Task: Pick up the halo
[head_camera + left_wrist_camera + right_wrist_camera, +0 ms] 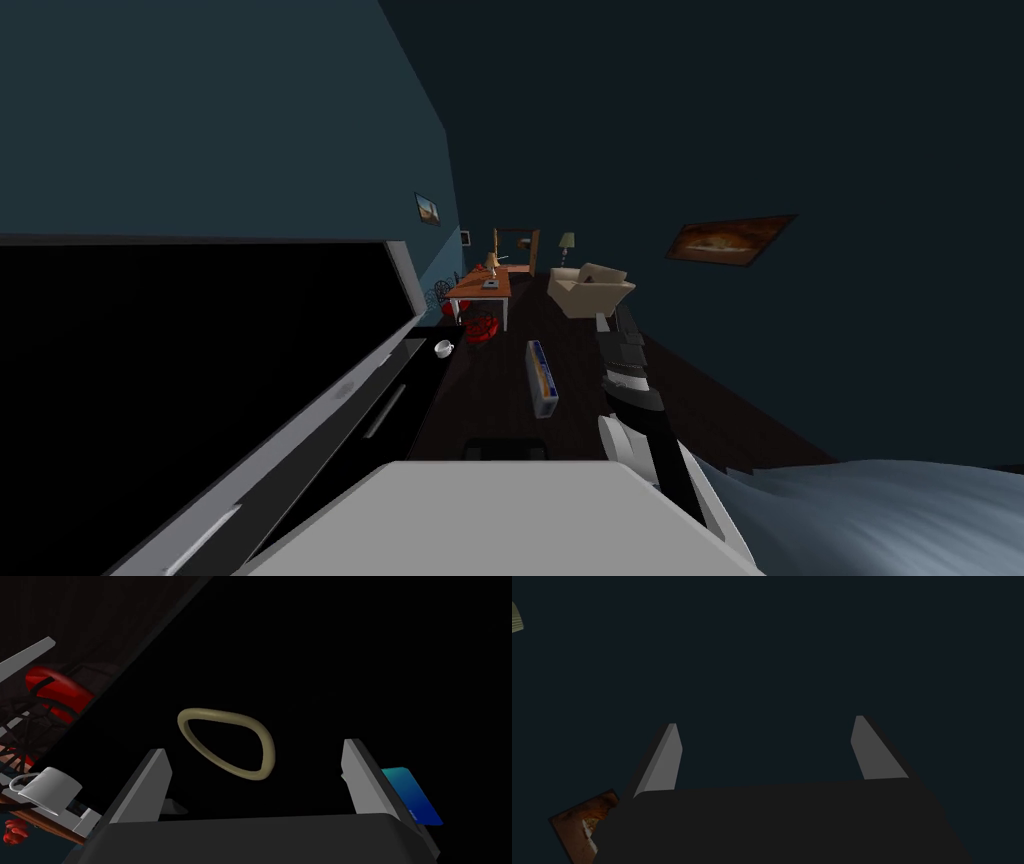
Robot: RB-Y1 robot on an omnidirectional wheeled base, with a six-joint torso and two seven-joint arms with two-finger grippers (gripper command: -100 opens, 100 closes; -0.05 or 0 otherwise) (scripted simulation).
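1. The left gripper (253, 746) hovers over a flat black surface (350, 666), its two fingers spread wide with nothing between them.
2. The halo (218, 714), a pale beige ring, lies on that surface just ahead of the fingertips, in line with the gap and touching neither finger.
3. A white mug (47, 788) stands off to one side of the gripper; whether it holds anything cannot be told.
4. A flat blue object (415, 798) lies beside the other finger.
5. The right gripper (765, 721) is open and empty.
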